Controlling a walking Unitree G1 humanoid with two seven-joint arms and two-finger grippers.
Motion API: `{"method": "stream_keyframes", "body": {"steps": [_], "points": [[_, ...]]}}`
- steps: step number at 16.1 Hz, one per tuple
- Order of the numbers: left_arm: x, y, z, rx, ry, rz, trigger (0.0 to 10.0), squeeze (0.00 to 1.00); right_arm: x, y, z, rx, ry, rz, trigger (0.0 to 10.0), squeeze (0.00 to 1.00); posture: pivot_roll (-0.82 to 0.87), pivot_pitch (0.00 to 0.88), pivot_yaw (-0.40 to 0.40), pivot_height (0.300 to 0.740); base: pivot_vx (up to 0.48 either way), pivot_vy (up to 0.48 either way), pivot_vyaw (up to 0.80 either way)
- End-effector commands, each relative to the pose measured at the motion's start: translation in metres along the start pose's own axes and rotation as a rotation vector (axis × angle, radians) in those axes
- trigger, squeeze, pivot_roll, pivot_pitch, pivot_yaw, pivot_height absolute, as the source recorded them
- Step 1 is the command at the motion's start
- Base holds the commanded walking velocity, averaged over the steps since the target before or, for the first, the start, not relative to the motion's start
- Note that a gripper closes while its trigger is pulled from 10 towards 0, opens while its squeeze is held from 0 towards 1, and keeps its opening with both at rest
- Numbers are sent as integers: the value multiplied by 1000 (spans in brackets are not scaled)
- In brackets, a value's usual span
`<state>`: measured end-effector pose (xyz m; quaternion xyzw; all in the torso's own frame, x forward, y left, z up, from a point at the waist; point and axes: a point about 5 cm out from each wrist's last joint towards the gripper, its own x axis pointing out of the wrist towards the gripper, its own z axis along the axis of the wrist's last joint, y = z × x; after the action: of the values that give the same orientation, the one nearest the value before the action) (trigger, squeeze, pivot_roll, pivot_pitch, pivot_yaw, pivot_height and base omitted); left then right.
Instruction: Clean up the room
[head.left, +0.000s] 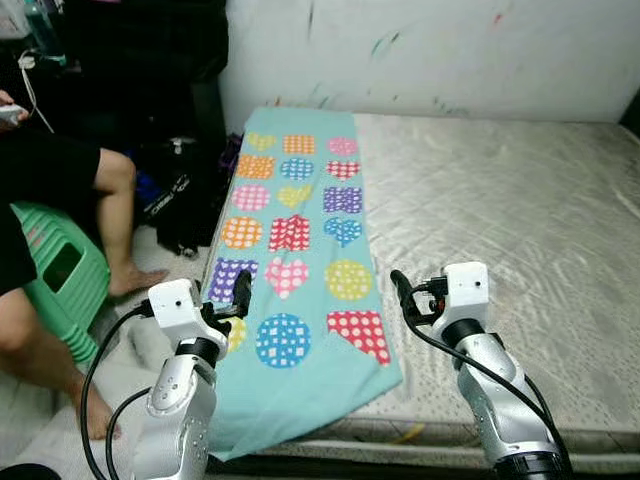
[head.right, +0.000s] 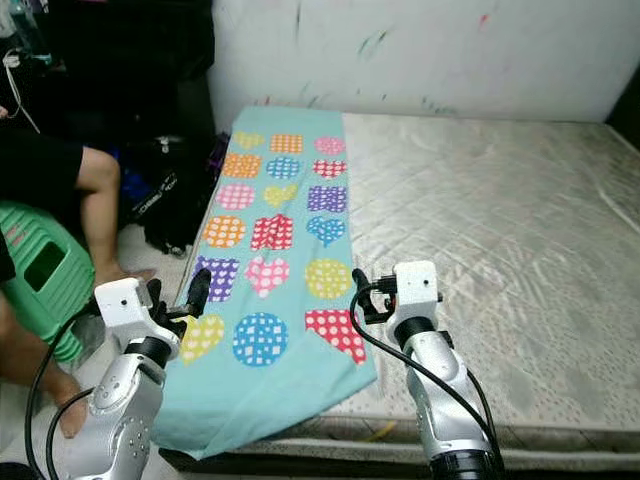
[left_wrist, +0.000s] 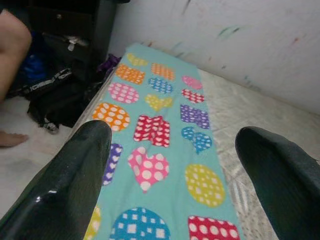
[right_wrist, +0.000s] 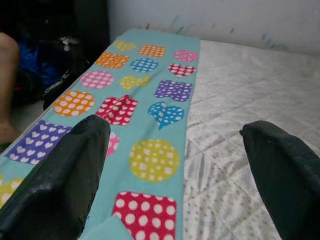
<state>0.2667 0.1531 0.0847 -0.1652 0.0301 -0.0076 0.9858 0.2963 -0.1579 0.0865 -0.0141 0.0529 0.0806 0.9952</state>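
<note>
Teal blanket (head.left: 300, 270) lies flat along the mattress (head.left: 520, 230) left edge, near end hanging off — a one-sided pull could drag it to the floor. Left gripper (head.left: 240, 292) and right gripper (head.left: 402, 292) hover over that end, both spread wide, empty. Person (head.left: 60, 200) sits close left; scuffed wall (head.left: 430, 50) behind.

The two head cameras looked forward and down over a bed (head.left: 500, 200) from its near edge. Each wrist camera looked low along its own spread fingers, close above a patterned sheet (left_wrist: 165, 115). All four views shared that sheet and the wall (head.right: 420, 50) behind.
</note>
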Motion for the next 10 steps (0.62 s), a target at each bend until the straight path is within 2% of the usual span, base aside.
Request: {"method": "stream_keyframes", "body": {"steps": [1,10], "points": [[0,-1,2,-1,-8,10,10000,0,1,1,1,-5,1,7,10000,0,-150,0,-10,740,0,0,0],[0,0,-1,3,15,31,10000,0,-1,-1,-2,2,23,-2,10000,0,-151,0,-7,740,0,0,0]]}}
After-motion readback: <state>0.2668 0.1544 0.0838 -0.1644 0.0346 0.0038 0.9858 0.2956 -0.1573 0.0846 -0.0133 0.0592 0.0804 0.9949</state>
